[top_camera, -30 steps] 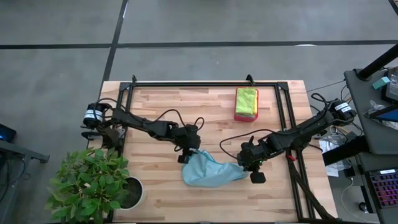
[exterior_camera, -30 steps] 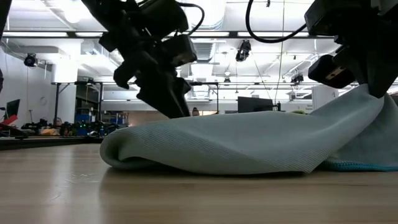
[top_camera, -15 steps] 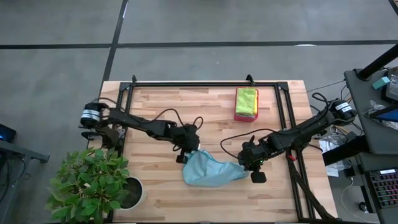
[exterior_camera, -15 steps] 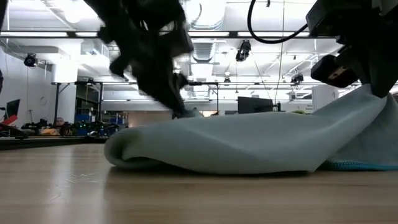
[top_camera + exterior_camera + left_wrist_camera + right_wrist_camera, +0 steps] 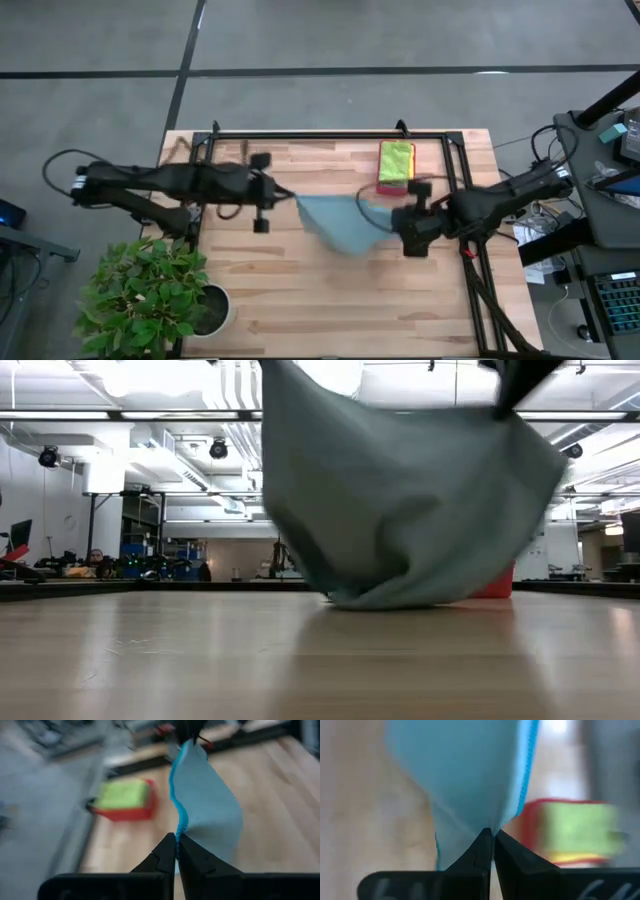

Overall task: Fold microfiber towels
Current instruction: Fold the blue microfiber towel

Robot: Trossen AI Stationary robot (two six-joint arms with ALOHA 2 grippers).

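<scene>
A light blue microfiber towel (image 5: pixel 338 225) hangs spread between my two grippers above the middle of the table. My left gripper (image 5: pixel 291 200) is shut on the towel's left end, and my right gripper (image 5: pixel 390 217) is shut on its right end. In the low view the towel (image 5: pixel 400 490) sags in a wide pouch. Whether its lowest fold (image 5: pixel 395 600) touches the wood, I cannot tell. A lime green towel (image 5: pixel 396 160) lies folded on top of a yellow one in the red tray (image 5: pixel 394 187) near the far edge, just right of the middle. My left gripper pinches the towel's blue-stitched edge (image 5: pixel 178 831) between its two fingers, coming from the table's left and slanting a little downward. The cloth runs away from the fingers toward the other arm, lifted off the table. Whether the fingers hold one layer or several cannot be told. My right gripper pinches a bunched end of the towel (image 5: pixel 492 827) beside its blue hem (image 5: pixel 524 780) between its two fingers, slanting down from the table's right. The cloth spreads out from the fingers and hangs slack toward the left arm.
A potted plant (image 5: pixel 150 295) stands at the near left corner. A black frame (image 5: pixel 330 135) runs along the far edge and both sides of the table. Bare wood (image 5: pixel 340 310) lies on the near side of the towel.
My left gripper has taken hold of the towel's left end. Both grippers have risen and gone toward the far edge. The towel, before a low heap on the table, is now lifted and hangs spread out between them.
</scene>
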